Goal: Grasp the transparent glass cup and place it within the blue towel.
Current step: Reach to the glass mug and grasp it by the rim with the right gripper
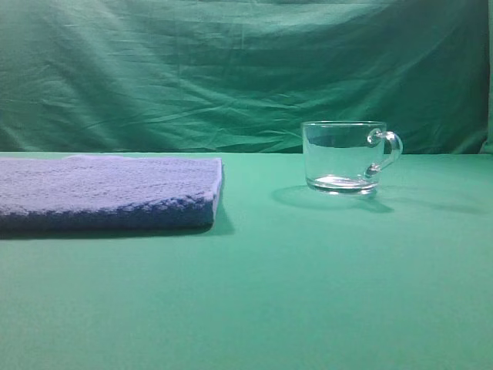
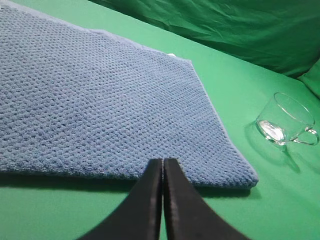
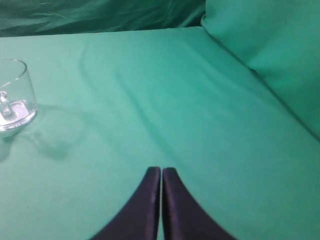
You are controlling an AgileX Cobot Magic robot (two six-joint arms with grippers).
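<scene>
Fingers first: your left gripper [image 2: 162,162] has its two black fingers pressed together, holding nothing, tips hanging over the near edge of the towel [image 2: 100,100]. Your right gripper [image 3: 161,171] is likewise closed and empty, over bare green cloth [image 3: 200,125], well right of the cup [image 3: 12,95]. Neither gripper shows in the high view. The towel's left end is cut off there; the cup is clipped at the right wrist frame's edge. Count: one cup [image 1: 348,156], one towel [image 1: 108,193]. The cup stands upright, right of the towel and apart from it, handle pointing away from it.
</scene>
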